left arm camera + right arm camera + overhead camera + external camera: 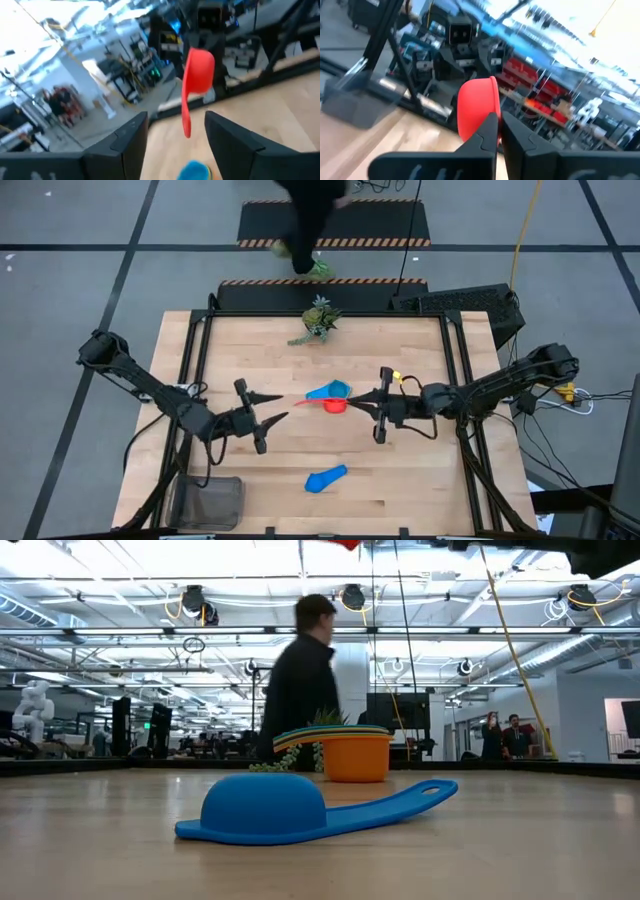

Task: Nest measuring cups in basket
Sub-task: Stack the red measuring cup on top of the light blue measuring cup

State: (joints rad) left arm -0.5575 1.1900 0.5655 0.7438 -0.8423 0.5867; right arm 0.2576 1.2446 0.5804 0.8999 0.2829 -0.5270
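My right gripper (352, 400) (499, 122) is shut on a red measuring cup (335, 405) (198, 70), held in the air over the table's middle. My left gripper (285, 406) (175, 125) faces it, open. The cup's handle end (186, 131) lies just beyond the left fingertips, seemingly apart from them. A stack of nested cups, light blue on top (328, 390), orange outermost (355, 758), stands on the table under the red cup. A blue cup (326, 478) (265, 805) lies bowl down nearer the front. The basket (240, 482) sits at the near left corner. My right gripper pinches the edge of the red cup's bowl (485, 120) between its two fingertips, coming level from the table's right. The cup is lifted clear of the table, and its handle (185, 107) sticks out toward the table's left, toward my left gripper.
A small green plant (318, 320) stands at the table's far edge. A person (305, 680) walks past behind the table. Bare wood shows between the blue cup and the basket.
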